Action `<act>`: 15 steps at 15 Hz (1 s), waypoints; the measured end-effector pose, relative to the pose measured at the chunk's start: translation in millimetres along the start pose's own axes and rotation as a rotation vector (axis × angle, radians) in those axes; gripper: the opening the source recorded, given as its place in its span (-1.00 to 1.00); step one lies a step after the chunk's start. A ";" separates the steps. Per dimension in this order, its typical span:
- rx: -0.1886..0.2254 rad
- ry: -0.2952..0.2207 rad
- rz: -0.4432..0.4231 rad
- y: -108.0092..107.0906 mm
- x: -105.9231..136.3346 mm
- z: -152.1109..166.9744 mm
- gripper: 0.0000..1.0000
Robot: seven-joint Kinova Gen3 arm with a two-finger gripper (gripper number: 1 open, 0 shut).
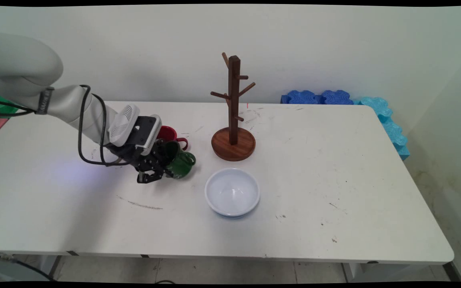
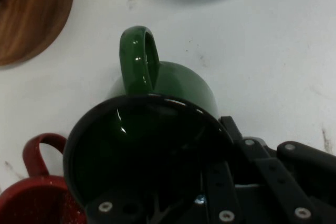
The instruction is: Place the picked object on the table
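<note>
Fingers [image 2: 210, 182] clamped on the green mug's [image 2: 173, 85] rim, one inside, mug tilted just left of the mug tree [image 1: 233, 120]. Red mug [image 1: 167, 133] sits touching-close behind; any swing could knock it across the desk [image 1: 334, 168].

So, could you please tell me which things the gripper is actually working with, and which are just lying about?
In hand: black two-finger gripper, closed on the rim of the tilted glossy green ceramic mug.
Lying about: speckled red mug beside it, dark wooden mug tree, round white bowl, blue foam blocks behind the white table.
</note>
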 end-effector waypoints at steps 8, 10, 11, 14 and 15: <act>-0.005 -0.021 0.027 1.3 2.2 10.7 -1.00; -0.007 -0.024 0.033 1.7 2.5 12.9 -1.00; -0.007 -0.025 0.034 1.8 2.6 13.5 -1.00; -0.009 -0.028 0.039 2.0 3.0 15.8 -1.00; -0.009 -0.029 0.041 2.0 3.1 16.3 -1.00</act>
